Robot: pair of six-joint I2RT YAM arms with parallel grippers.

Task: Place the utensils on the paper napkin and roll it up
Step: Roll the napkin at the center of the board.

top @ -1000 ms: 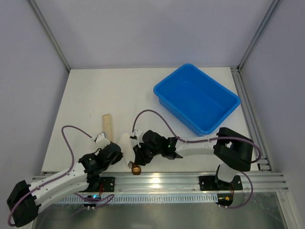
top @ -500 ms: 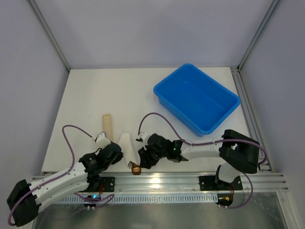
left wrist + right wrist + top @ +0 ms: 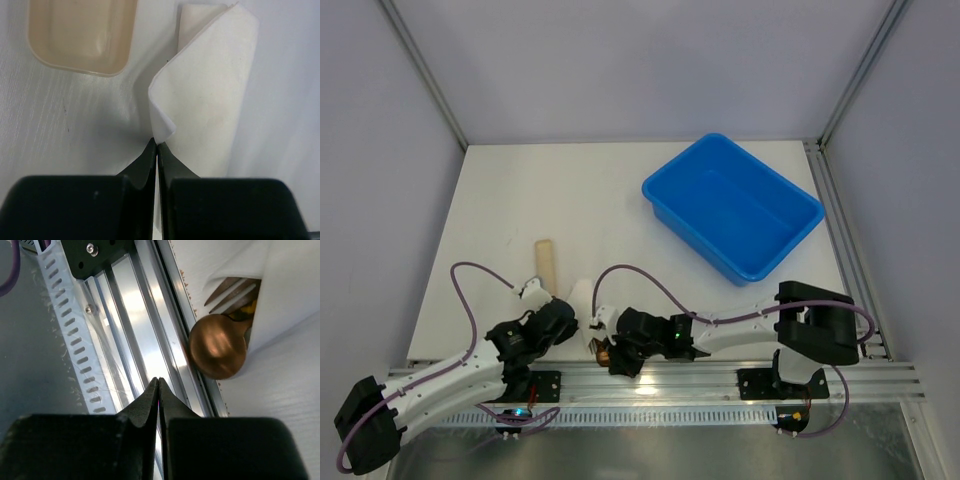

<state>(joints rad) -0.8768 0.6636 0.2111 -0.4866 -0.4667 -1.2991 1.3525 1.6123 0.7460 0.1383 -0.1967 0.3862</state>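
Paper napkin (image 3: 582,302) loosely rolled, lying on the table just beyond the aluminium rail (image 3: 720,375). Its end nearest the rail is open, with fork (image 3: 234,290) tines and round spoon (image 3: 217,352) bowl poking out, and the bowl sits right at the rail's edge. Left gripper (image 3: 156,148) closed tip to tip against the napkin's curled corner, cannot tell whether paper is pinched; right gripper (image 3: 158,385) closed on nothing, hanging over the rail just beside the spoon bowl; tan beige piece (image 3: 80,35) farther from the rail than the napkin.
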